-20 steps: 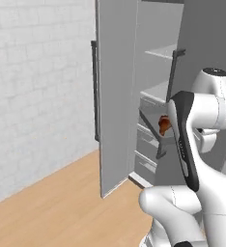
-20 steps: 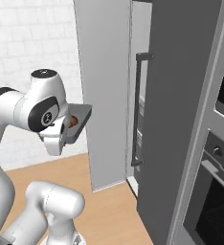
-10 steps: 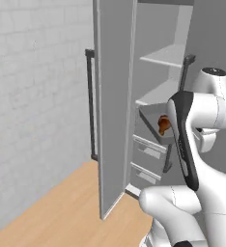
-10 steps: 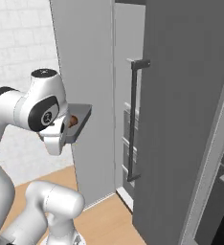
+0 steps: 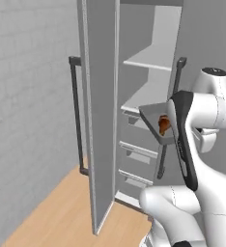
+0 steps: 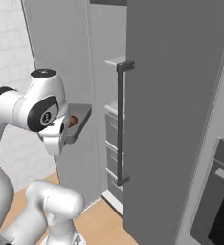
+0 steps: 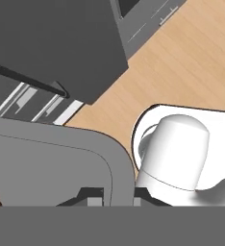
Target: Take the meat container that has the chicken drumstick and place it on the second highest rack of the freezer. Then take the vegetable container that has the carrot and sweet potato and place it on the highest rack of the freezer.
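The meat container point(image 5: 151, 117) is a flat grey tray held level at chest height, with the brown chicken drumstick point(image 5: 163, 124) lying in it. From the other side the meat container point(image 6: 82, 121) and chicken drumstick point(image 6: 73, 120) sit just in front of my wrist. My gripper point(image 7: 115, 194) is shut on the container's rim point(image 7: 112, 168). The tray hangs before the open freezer, roughly level with the second highest rack point(image 5: 140, 100) and below the highest rack point(image 5: 152, 62). The vegetable container is out of view.
The open freezer door point(image 5: 101, 111) with its dark handle point(image 5: 76, 113) stands to the left of the tray. Drawers point(image 5: 140, 150) sit under the racks. On the right stand a closed tall door point(image 6: 173, 119) with a handle point(image 6: 120, 124) and an oven point(image 6: 214, 196). Wood floor point(image 5: 62, 212) lies below.
The whole picture has shifted in both base views: the base has driven toward the freezer, whose interior now looks larger. The arm keeps the same pose, with the container held.
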Tool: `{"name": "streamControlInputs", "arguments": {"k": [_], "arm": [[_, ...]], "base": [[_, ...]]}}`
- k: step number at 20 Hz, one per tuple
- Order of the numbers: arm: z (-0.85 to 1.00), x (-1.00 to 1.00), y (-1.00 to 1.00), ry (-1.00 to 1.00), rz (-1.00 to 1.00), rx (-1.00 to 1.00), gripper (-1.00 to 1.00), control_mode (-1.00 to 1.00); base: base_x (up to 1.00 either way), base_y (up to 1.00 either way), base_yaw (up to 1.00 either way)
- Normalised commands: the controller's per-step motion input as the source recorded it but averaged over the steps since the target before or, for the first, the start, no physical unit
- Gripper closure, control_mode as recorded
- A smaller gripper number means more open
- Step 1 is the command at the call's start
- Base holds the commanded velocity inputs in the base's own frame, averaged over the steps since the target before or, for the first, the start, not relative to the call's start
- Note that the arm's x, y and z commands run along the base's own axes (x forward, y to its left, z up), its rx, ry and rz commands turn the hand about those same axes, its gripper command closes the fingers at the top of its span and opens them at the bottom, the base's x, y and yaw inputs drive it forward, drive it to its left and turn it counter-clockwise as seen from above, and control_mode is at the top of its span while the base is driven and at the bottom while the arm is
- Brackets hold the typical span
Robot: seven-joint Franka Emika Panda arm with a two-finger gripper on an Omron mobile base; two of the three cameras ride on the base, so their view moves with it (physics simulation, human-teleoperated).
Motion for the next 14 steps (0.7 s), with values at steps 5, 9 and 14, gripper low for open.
{"name": "streamControlInputs", "arguments": {"k": [5,9,14], "arm": [[0.00,0.00,0.00,0.00,0.00,0.00,1.00,1.00],[0.00,0.00,0.00,0.00,0.00,0.00,1.00,1.00],[0.00,0.00,0.00,0.00,0.00,0.00,1.00,1.00]], "base": [[0.64,0.24,-0.28],[0.47,0.41,-0.30],[0.51,0.08,-0.29]]}}
